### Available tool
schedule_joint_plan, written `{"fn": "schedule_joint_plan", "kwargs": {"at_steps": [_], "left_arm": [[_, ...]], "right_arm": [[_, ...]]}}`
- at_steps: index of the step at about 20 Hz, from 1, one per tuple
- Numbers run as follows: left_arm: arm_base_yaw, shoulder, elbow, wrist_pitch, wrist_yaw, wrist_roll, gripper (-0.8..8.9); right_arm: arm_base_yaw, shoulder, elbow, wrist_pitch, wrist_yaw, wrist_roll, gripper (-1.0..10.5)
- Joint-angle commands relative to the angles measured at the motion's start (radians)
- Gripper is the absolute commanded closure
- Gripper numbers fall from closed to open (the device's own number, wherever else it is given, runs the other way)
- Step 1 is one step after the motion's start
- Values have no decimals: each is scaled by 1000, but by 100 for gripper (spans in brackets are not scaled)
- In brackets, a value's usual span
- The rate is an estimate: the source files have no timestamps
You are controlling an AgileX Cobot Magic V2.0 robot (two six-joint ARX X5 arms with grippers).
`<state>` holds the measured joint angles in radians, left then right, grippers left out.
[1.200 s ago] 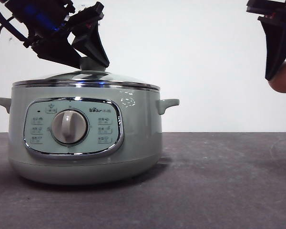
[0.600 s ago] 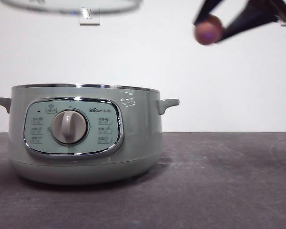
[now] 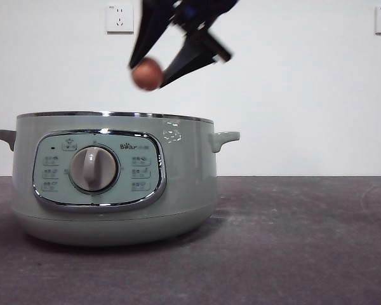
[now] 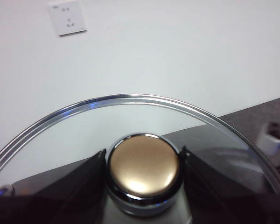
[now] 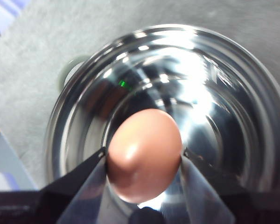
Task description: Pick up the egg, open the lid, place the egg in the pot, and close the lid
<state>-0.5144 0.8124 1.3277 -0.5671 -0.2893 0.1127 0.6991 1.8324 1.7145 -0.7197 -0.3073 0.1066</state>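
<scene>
— Right wrist view: what does the right gripper hold?
— The egg, clamped between its two jaws, directly above the pot, whose shiny bowl lies uncovered below it.
— And from the front?
— The same gripper hangs above the pot, egg clear of the rim, nothing between them.
— The lid?
— Off the pot. The left gripper is closed on the knob of the lid, held up in front of a white wall with a wall socket.

Lab: bare white wall, dark table.
</scene>
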Motion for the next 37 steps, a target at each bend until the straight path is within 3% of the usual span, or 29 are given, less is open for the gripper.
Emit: {"fn": "schedule_joint_plan", "kwargs": {"at_steps": [1, 5, 16, 18, 20, 21, 25, 28, 33, 34, 37], "left_arm": [[-2, -40, 15, 40, 2, 16, 822], [-2, -51, 15, 11, 1, 16, 822], [-2, -51, 15, -10, 1, 15, 822], [-2, -49, 15, -16, 1, 15, 822], [-2, -49, 15, -19, 1, 15, 822], [-2, -49, 15, -18, 1, 15, 822], [-2, -49, 15, -40, 1, 16, 822], [-2, -49, 15, -48, 1, 16, 822], [-2, -8, 15, -48, 5, 16, 822], [-2, 14, 15, -48, 8, 16, 822], [-2, 91, 15, -29, 71, -3, 822]], "right_arm": [[16, 121, 104, -31, 0, -58, 959], [41, 250, 153, -38, 82, -115, 959], [81, 353, 153, -57, 165, -169, 950], [83, 353, 153, -65, 171, -169, 887], [83, 353, 153, -75, 191, -168, 659], [86, 353, 153, -74, 208, -168, 621], [90, 352, 154, -74, 209, -141, 621], [89, 311, 154, -89, 209, -105, 622], [53, 94, 154, -220, 215, -105, 626], [39, 39, 154, -257, 250, -106, 628], [-2, -127, 154, -343, 510, -106, 632]]}}
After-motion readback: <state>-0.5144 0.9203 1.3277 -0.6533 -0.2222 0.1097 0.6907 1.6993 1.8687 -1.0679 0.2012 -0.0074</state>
